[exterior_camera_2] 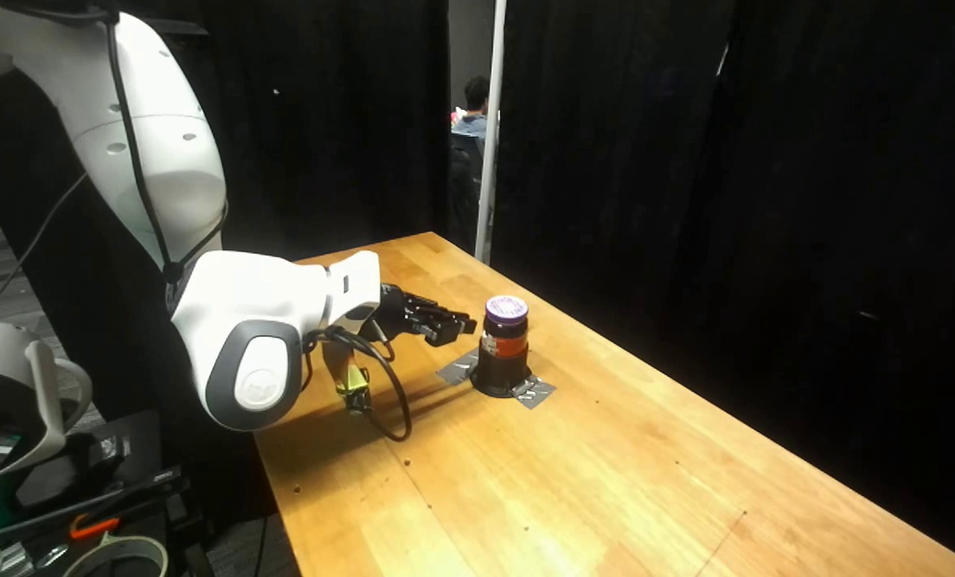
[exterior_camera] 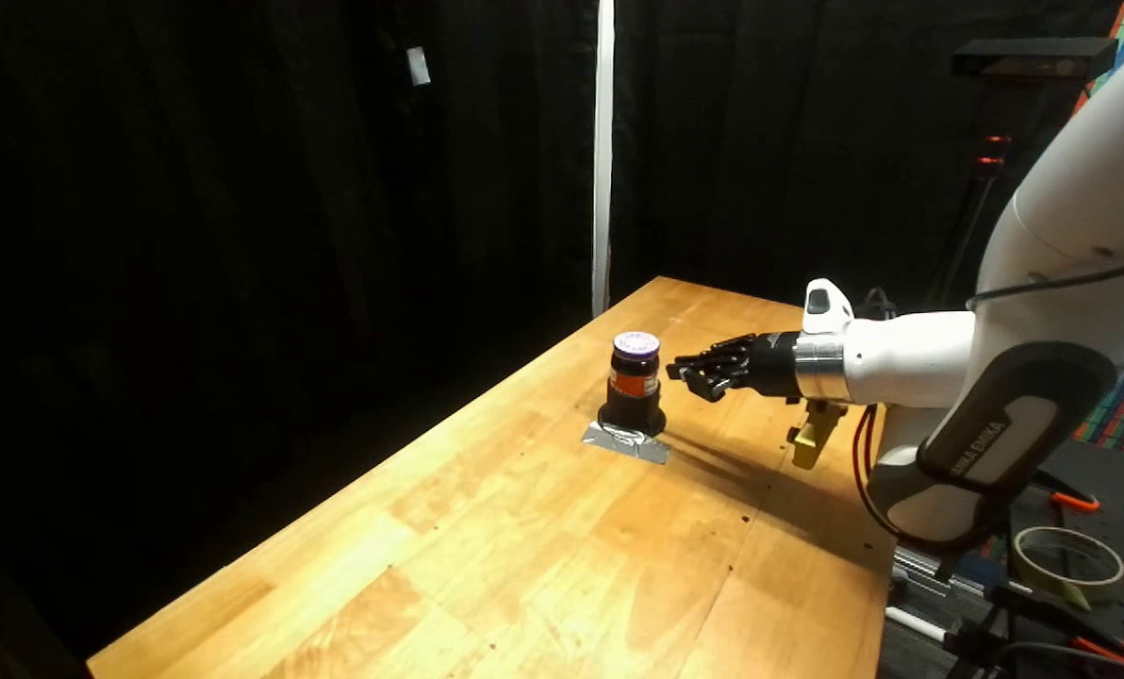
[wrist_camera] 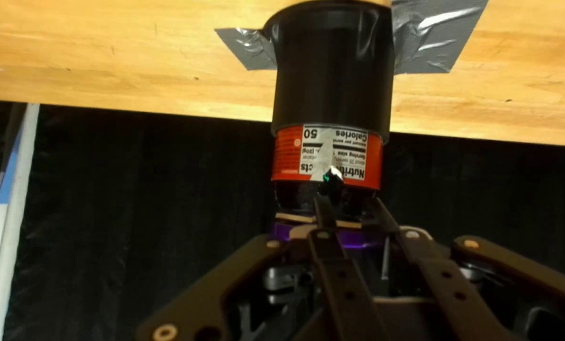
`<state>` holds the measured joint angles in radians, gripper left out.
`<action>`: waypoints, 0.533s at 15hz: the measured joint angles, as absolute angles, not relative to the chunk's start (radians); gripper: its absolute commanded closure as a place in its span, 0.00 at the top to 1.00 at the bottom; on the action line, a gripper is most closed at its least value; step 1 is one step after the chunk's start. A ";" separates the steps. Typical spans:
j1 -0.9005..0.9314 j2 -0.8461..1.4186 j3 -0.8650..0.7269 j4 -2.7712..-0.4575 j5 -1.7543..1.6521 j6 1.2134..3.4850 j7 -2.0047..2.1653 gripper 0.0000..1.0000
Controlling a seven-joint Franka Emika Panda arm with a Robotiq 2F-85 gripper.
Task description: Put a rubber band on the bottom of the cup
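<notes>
The cup point(exterior_camera: 634, 385) is a dark jar with an orange label and a purple lid. It stands upright in a black holder point(exterior_camera: 631, 412) on the table; it also shows in an exterior view point(exterior_camera_2: 506, 345) and, upside down, in the wrist view point(wrist_camera: 289, 151). A tan rubber band point(wrist_camera: 294, 218) runs across the jar's neck by the lid in the wrist view, passing behind a finger; its far side is hidden. My gripper point(exterior_camera: 689, 380) is beside the jar's upper part, a small gap away. In the wrist view the fingers point(wrist_camera: 348, 203) are apart, with nothing visible held between them.
Silver tape point(exterior_camera: 626, 441) fixes the holder to the wooden table point(exterior_camera: 487, 528); tape pieces also show in the wrist view point(wrist_camera: 434, 38). A black curtain point(exterior_camera: 241, 236) and a white pole point(exterior_camera: 603, 160) stand beyond the table edge. A tape roll point(exterior_camera: 1069, 556) lies beside the table.
</notes>
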<state>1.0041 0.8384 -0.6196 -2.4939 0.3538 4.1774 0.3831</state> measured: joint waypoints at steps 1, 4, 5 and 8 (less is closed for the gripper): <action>0.995 0.799 -0.642 -2.509 0.273 4.121 0.393 0.61; 0.968 0.645 -0.743 -2.534 0.018 3.888 0.403 0.86; 0.958 0.591 -0.779 -2.539 -0.051 3.799 0.403 0.93; 0.923 0.440 -0.866 -2.547 -0.230 3.532 0.400 1.00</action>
